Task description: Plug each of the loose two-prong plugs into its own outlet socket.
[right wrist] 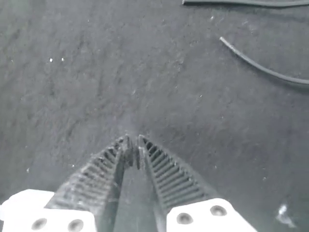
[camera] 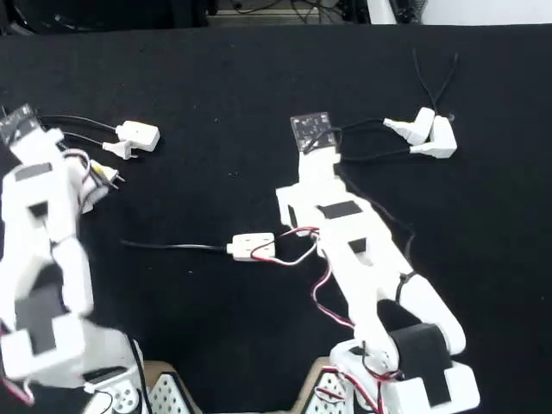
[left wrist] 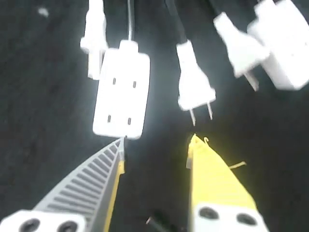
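Pincers differ on my two arms. My left pincer [left wrist: 155, 140] hangs with its grey ribbed finger [left wrist: 94, 181] and yellow finger [left wrist: 212, 179] spread apart, holding nothing, above the black cloth tabletop [left wrist: 43, 121]. The grey tip sits at the edge of a white rectangular plastic outlet block [left wrist: 120, 92] with two pairs of slots (touching or just short, I cannot tell). The yellow tip lies just short of the metal prongs of a loose white two-prong plug [left wrist: 195, 89] on a dark cord. Past that, a second white plug [left wrist: 236, 50] lies beside a chunky white outlet adapter [left wrist: 282, 41]. My right arm [camera: 362, 259] stretches across the middle of the tabletop. Its ribbed right pincer [right wrist: 133, 145] is pressed together on nothing, tips over bare cloth near a thin black cable [right wrist: 260, 70]. Seen from above, a small white socket block [camera: 254, 247] on a black cord lies just beside that arm.
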`<act>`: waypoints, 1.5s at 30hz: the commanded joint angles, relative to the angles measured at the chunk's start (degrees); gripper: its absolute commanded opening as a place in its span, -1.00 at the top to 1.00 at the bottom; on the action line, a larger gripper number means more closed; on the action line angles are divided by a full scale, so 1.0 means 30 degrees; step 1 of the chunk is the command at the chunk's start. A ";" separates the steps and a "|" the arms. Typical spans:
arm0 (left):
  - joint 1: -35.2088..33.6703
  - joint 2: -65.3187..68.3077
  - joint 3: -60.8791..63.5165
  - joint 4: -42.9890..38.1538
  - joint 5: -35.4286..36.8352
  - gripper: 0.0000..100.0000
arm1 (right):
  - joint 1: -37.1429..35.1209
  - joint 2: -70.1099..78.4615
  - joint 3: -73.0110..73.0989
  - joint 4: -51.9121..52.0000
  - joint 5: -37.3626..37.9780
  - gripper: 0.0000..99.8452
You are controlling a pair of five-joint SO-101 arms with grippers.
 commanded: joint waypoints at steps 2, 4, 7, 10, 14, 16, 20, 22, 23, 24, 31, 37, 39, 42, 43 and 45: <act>0.0454 0.4835 -0.8132 0.1963 0.1143 0.56 | 0.0264 -0.0864 -0.0015 -0.0469 -0.0117 0.98; 0.0571 0.6330 -1.0447 0.2813 0.1172 0.56 | 0.0293 -0.0864 -0.0015 -0.0469 -0.0117 0.98; 0.1011 0.8469 -1.3846 0.4396 0.1172 0.56 | 0.0293 -0.0864 -0.0015 -0.0498 -0.0117 0.98; 0.1568 1.0755 -1.6571 0.5802 0.1201 0.56 | 0.0293 -0.0864 -0.0044 -0.0527 -0.0117 0.98; 0.1568 1.3626 -1.9824 0.7443 0.1524 0.57 | 0.0293 -0.0864 -0.0044 -0.0527 -0.0117 0.98; 0.1480 1.4945 -2.1289 0.8059 0.2374 0.57 | 0.0293 -0.0864 -0.0044 -0.0527 -0.0117 0.98; 0.1333 1.6967 -2.4190 0.9612 0.3136 0.57 | 0.0293 -0.0864 -0.0073 -0.0527 -0.0117 0.98; 0.1333 1.7846 -2.5685 1.0462 0.3106 0.57 | 0.0293 -0.0864 -0.0073 -0.0527 -0.0117 0.98; 0.1333 1.8198 -2.6388 1.0842 0.3106 0.57 | 0.0293 -0.0864 -0.0073 -0.0527 -0.0117 0.98; 0.1333 1.8579 -2.7004 1.1194 0.3018 0.57 | 0.0293 -0.0864 -0.0073 -0.0527 -0.0117 0.98; 0.1304 2.0073 -3.0989 1.4593 0.2960 0.88 | 0.0293 -0.0864 -0.0044 -0.0586 -0.0117 0.98; 0.1304 2.0015 -3.4652 1.6996 0.2989 0.94 | 0.0293 -0.0864 -0.0044 -0.0586 -0.0117 0.98; 0.1275 1.9751 -3.5560 1.6996 0.2960 0.94 | 0.0293 -0.0864 -0.0044 -0.0586 -0.0117 0.98; 0.1509 1.8725 -3.5238 1.7026 0.2022 0.94 | 0.0352 -0.0864 -0.0073 -0.0586 -0.0117 0.98; 0.1714 1.8315 -3.4769 1.7026 0.1758 0.94 | 0.0352 -0.0864 -0.0073 -0.0586 -0.0117 0.98; 0.2066 1.7260 -3.3304 1.7026 0.1495 0.94 | 0.0381 -0.0864 -0.0073 -0.0586 -0.0117 0.98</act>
